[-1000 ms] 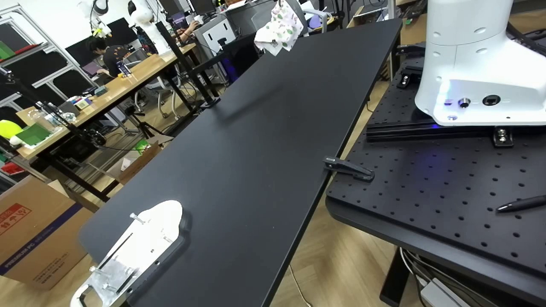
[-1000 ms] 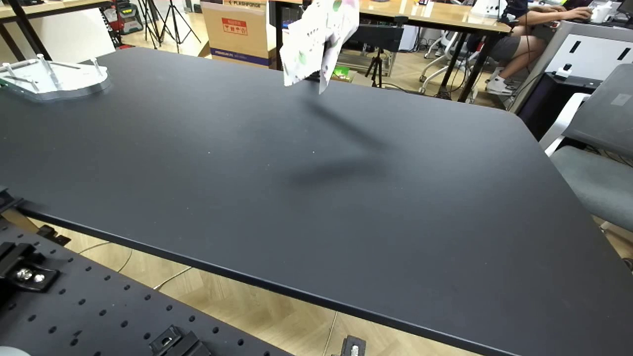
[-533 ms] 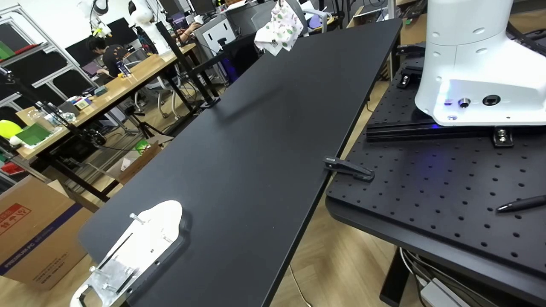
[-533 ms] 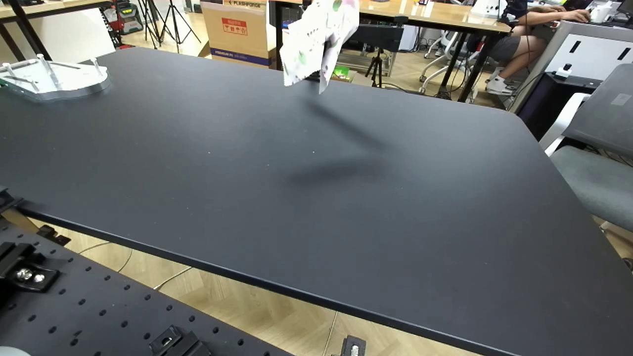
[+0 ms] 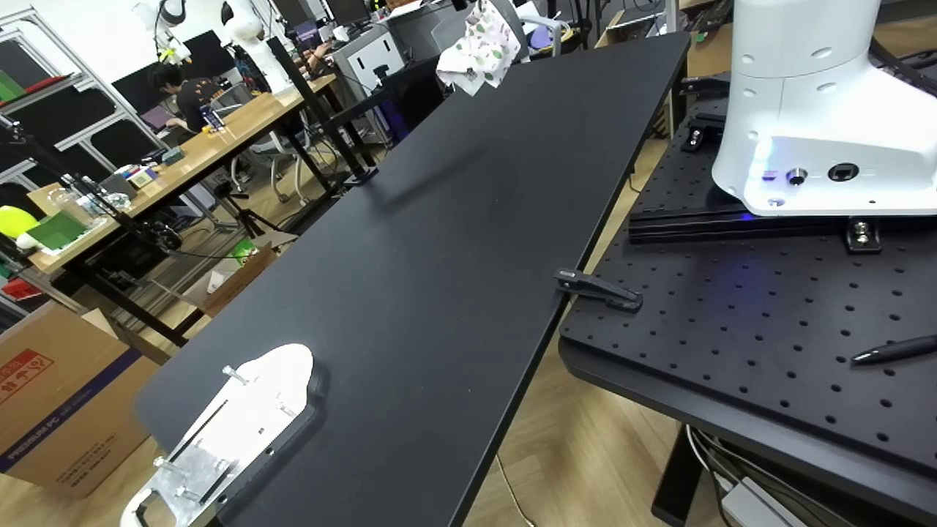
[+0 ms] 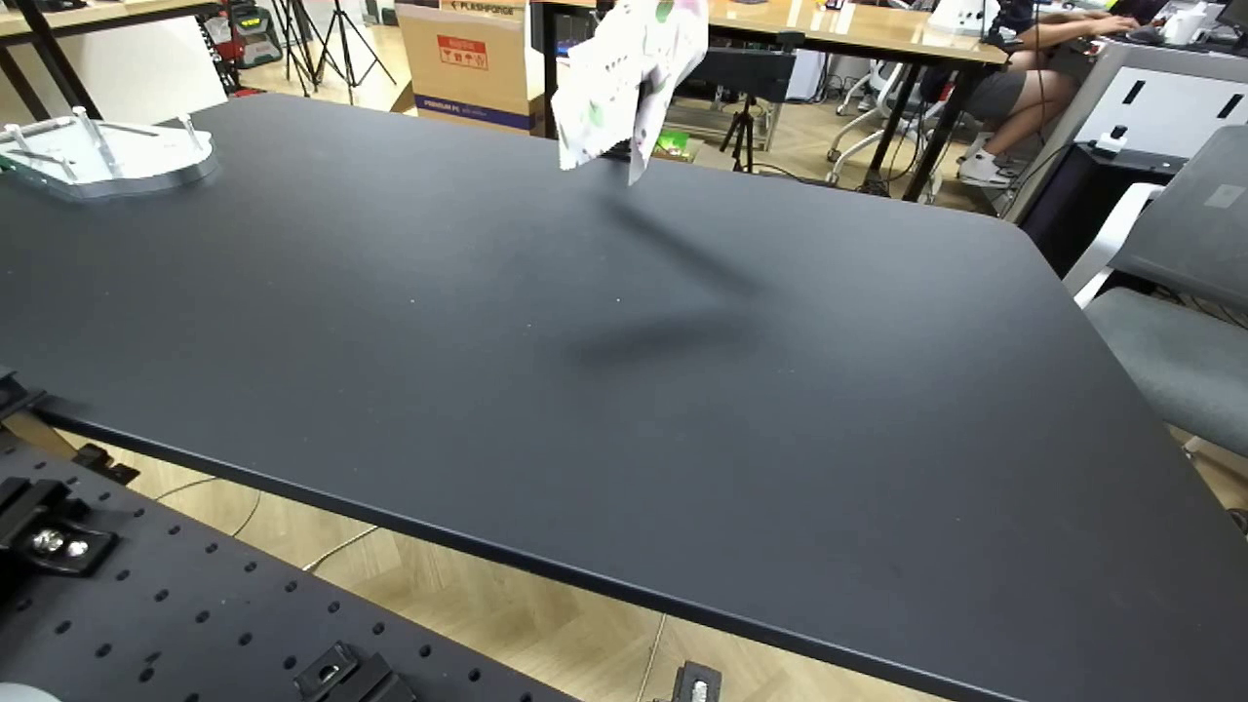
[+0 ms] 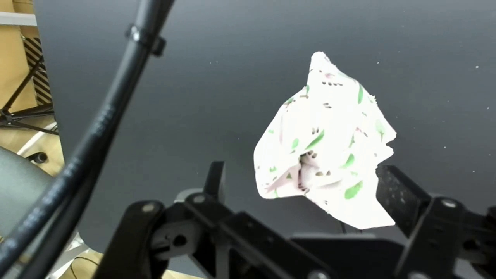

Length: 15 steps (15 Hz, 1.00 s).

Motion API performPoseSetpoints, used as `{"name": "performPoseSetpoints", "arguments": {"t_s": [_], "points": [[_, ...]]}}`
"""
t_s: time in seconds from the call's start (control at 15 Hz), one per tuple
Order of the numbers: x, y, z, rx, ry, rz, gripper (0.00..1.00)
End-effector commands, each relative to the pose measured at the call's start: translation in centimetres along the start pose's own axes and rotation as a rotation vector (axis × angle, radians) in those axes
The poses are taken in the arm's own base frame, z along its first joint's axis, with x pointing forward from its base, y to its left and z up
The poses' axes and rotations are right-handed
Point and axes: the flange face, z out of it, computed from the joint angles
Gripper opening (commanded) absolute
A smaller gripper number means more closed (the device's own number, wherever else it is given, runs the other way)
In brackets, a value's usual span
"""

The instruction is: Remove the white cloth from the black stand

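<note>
The white cloth with green leaf print hangs bunched above the black table in both exterior views. The black stand rises from the table's long edge. Its dark base also shows below the cloth in an exterior view. In the wrist view the cloth covers most of it; only thin dark lines show at the cloth's lower edge. My gripper is open, its fingers wide apart. The cloth appears between and beyond them. Contact with the right finger cannot be told.
The black table carries a silver metal plate with posts at one end. A black clamp sits at its edge by the pegboard. A grey chair stands at the table's end. A thick black cable crosses the wrist view.
A small dark piece has come in at the top edge of an exterior view, just above the cloth. The cloth and the stand have not visibly moved.
</note>
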Motion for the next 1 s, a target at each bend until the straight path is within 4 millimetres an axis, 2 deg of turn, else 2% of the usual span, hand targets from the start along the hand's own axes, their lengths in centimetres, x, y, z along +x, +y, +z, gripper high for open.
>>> {"name": "performPoseSetpoints", "arguments": {"t_s": [0.0,0.67,0.8,0.93], "points": [[0.61,0.15,-0.55,0.0,-0.034,0.025,0.74],[0.11,-0.01,-0.55,0.027,-0.104,0.092,0.04],[0.07,-0.02,-0.62,0.031,-0.117,0.101,0.0],[0.07,-0.07,-0.64,0.041,-0.122,0.118,0.0]]}}
